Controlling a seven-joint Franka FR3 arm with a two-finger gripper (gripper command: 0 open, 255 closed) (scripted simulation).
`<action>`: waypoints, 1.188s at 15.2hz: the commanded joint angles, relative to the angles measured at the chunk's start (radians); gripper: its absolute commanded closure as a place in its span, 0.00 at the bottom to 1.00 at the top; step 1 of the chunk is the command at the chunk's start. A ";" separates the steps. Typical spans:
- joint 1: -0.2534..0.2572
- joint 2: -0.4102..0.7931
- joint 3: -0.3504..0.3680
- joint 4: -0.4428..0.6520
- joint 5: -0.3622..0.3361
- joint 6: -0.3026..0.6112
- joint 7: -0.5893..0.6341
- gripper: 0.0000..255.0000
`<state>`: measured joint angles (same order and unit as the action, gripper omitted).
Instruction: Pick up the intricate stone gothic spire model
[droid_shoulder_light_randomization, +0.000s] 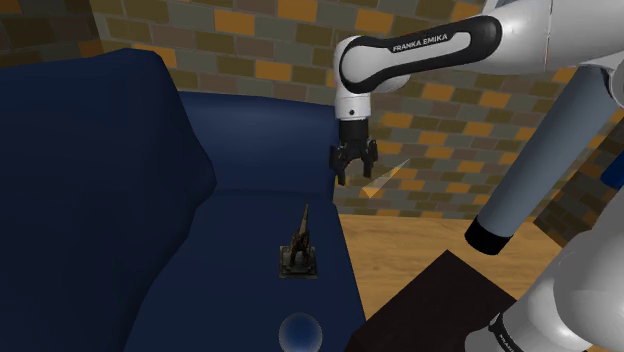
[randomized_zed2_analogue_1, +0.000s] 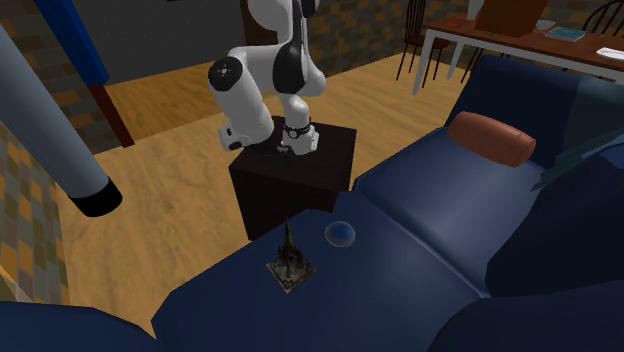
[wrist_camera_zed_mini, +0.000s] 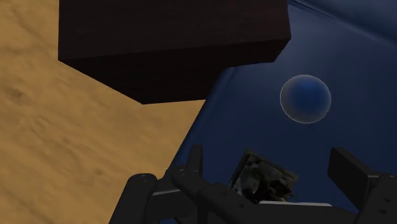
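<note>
The spire model (droid_shoulder_light_randomization: 299, 245) is a small dark grey tower with a thin pointed top on a square base. It stands upright on the dark blue sofa seat (droid_shoulder_light_randomization: 240, 230) near the seat's front edge, and its grey mottled form (randomized_zed2_analogue_1: 290, 258) sits on a tan-edged base. My gripper (droid_shoulder_light_randomization: 354, 162) hangs open in the air, well above the spire and toward the shoulder view's right. In the wrist view the spire's base (wrist_camera_zed_mini: 264, 178) lies between the two spread fingers (wrist_camera_zed_mini: 194, 162), far below them and untouched.
A clear glass ball (droid_shoulder_light_randomization: 300, 333) (randomized_zed2_analogue_1: 340, 234) (wrist_camera_zed_mini: 305, 98) rests on the seat close to the spire. The dark box stand (randomized_zed2_analogue_1: 300, 180) (wrist_camera_zed_mini: 172, 44) is next to the sofa on the wooden floor (wrist_camera_zed_mini: 76, 140). A rust cushion (randomized_zed2_analogue_1: 490, 138) lies on the sofa.
</note>
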<state>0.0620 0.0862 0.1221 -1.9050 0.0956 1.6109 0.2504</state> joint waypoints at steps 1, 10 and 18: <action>0.004 0.094 0.001 0.058 0.001 0.000 0.021 0.00; 0.038 0.517 0.004 0.408 0.022 -0.079 0.124 0.00; 0.065 0.875 0.003 0.785 0.043 -0.203 0.194 0.00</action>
<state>0.1250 0.9342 0.1249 -1.1499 0.1371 1.4168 0.4398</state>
